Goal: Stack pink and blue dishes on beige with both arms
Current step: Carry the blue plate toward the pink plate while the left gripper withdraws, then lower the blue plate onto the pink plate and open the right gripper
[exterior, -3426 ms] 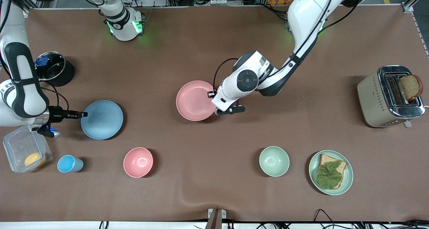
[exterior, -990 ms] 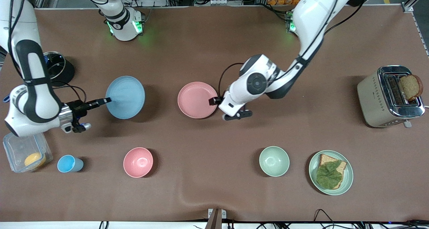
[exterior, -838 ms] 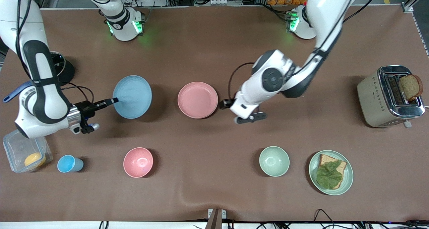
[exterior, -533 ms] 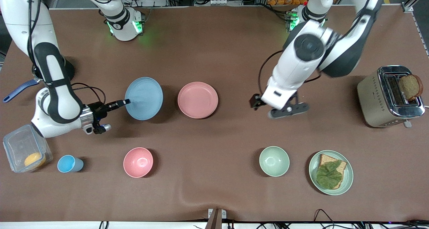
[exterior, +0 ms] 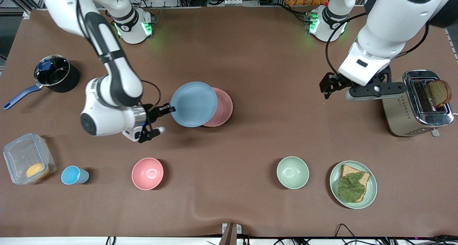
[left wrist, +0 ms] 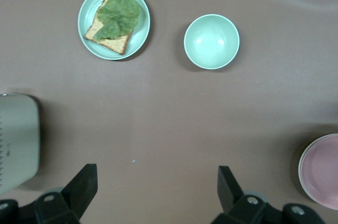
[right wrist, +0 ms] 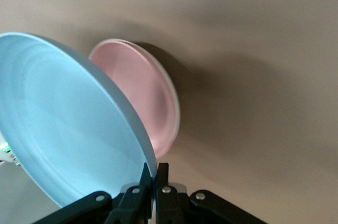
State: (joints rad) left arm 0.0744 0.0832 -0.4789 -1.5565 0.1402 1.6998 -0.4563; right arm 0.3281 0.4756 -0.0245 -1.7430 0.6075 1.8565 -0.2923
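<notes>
- The table (exterior: 250,58) is carrying everything but the blue plate.
- The toaster (exterior: 411,105), at the left arm's end of the table, is holding a bread slice (exterior: 438,92) in its slot.
- The right claw (exterior: 168,110) is gripping the blue plate (exterior: 193,103) by its rim, at the plate's nine o'clock in the front view, and holding it tilted over the pink plate (exterior: 223,109), covering most of it.
- The pink plate is lying flat on the beige plate; whether the blue and pink plates are touching cannot be told.
- The left claw (left wrist: 157,189) is hanging spread wide with nothing between its fingers, over bare table beside the toaster.
- The beige plate's rim is showing under the pink plate.
</notes>
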